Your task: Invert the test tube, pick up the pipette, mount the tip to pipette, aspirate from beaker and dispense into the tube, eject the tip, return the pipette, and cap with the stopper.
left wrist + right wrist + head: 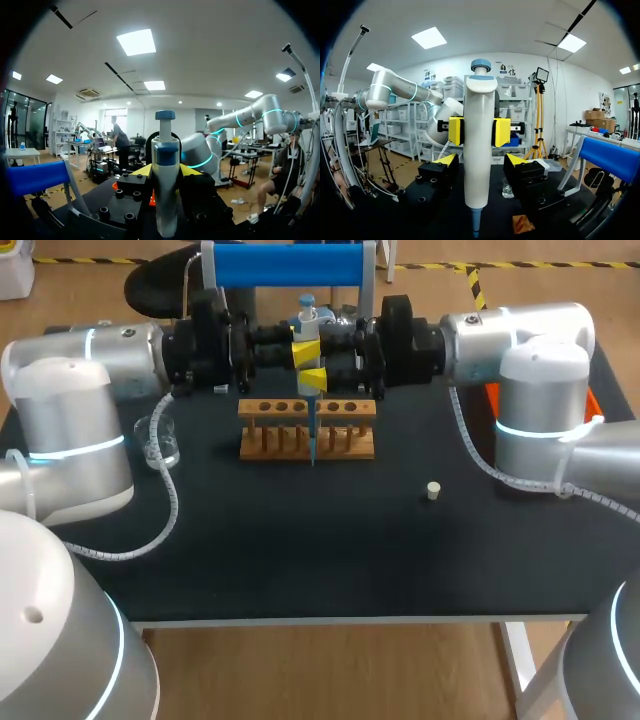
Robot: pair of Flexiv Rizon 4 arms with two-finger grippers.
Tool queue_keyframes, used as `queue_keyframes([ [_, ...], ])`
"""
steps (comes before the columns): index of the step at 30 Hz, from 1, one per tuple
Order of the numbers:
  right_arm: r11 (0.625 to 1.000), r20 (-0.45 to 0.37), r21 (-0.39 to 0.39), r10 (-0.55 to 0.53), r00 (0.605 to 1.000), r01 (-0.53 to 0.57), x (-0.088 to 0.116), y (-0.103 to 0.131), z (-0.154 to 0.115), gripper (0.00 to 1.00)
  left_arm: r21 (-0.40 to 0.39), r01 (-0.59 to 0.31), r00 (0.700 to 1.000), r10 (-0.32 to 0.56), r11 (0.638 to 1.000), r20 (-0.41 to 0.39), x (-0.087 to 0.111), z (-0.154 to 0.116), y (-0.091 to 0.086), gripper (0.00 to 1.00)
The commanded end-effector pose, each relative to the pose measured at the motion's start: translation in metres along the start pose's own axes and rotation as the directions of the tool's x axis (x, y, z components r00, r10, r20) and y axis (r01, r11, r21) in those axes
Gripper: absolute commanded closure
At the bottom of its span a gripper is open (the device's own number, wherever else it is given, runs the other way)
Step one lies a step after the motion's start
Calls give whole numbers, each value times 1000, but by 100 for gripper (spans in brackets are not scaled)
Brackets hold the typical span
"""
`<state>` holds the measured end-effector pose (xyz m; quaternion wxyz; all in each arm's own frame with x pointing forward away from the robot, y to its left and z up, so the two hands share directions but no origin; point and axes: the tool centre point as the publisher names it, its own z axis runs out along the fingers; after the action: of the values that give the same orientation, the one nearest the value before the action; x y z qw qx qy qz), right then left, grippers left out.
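Black table [300,560] takes up most of the scene. The left arm [70,420] and right arm [540,390] come in from opp. sides and meet nose to nose at the far middle, right above the wooden rack [307,430]. My guess is they face each other so one can steady the tool while the other works on it.

Task obj, the pipette [308,325], stands upright between the two wrists, plunger end up, over the rack's centre.

Left gripper [166,172]: yellow pads are pressed on the pipette body from both sides, so it's clamped and carrying the weight. It holds mid-body, which leaves the plunger free.

Right gripper [480,161]: jaws are wide, with the pipette standing in the gap and no contact that I can see. Prob. staged as a guide or for a handover.

The beaker [160,440] is clear glass and sits near the left arm, well apart from the rack.

The blue tip [312,440] looks mounted. It points down at the rack's middle holes, approx. where a tube would sit, but I can't make out the tube itself.

The stopper [433,490] is small and pale, lying alone right of the rack, not yet used. Looks like the dispense stage, w/ eject, return and cap left to do.
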<state>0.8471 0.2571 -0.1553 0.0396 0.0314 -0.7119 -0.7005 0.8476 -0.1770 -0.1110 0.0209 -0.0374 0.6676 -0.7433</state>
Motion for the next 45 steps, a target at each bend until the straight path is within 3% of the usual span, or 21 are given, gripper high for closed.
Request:
queue_keyframes([
  [1, 1000, -6, 1, 0, 1000, 0, -2, 0, 3, 49, 1, -1, 1000, 1, 1000, 3, 1, 1, 0, 100],
  [9, 1000, -16, 5, -4, 1000, 4, -1, 0, 5, 66, 1, -1, 1000, 1, 1000, 3, 1, 1, 0, 100],
  [11, 1000, -20, 7, -4, 1000, 4, -1, 0, 6, 74, 1, -1, 1000, 1, 1000, 3, 1, 1, 0, 100],
  [12, 1000, -21, 7, -5, 1000, 5, -1, 0, 6, 82, 1, -1, 1000, 1, 1000, 3, 1, 1, 0, 100],
  [13, 1000, -21, 8, -5, 1000, 5, -1, 0, 6, 96, 1, -1, 1000, 1, 1000, 3, 1, 1, 0, 100],
  [14, 1000, -22, 8, -5, 1000, 5, -1, 0, 6, 100, 1, -1, 1000, 1, 1000, 3, 1, 1, 0, 100],
  [27, 1000, -38, 16, -9, 999, 10, 1, -1, 8, 100, 1, -1, 1000, 1, 1000, 3, 1, 1, 0, 100],
  [28, 1000, -39, 16, -9, 999, 9, 1, -1, 8, 100, 1, -1, 1000, 1, 1000, 3, 1, 1, 0, 88],
  [29, 1000, -39, 16, -8, 999, 9, 1, -1, 8, 100, 1, -1, 1000, 1, 1000, 3, 1, 1, 0, 0],
  [37, 1000, -46, 15, -11, 999, 12, 2, -2, 2, 100, 1, -1, 1000, 1, 1000, 3, 1, 1, 0, 0],
  [45, 1000, -81, 17, -8, 997, 10, 3, -4, -26, 100, 1, -1, 1000, 1, 1000, 3, 1, 1, 0, 0],
])
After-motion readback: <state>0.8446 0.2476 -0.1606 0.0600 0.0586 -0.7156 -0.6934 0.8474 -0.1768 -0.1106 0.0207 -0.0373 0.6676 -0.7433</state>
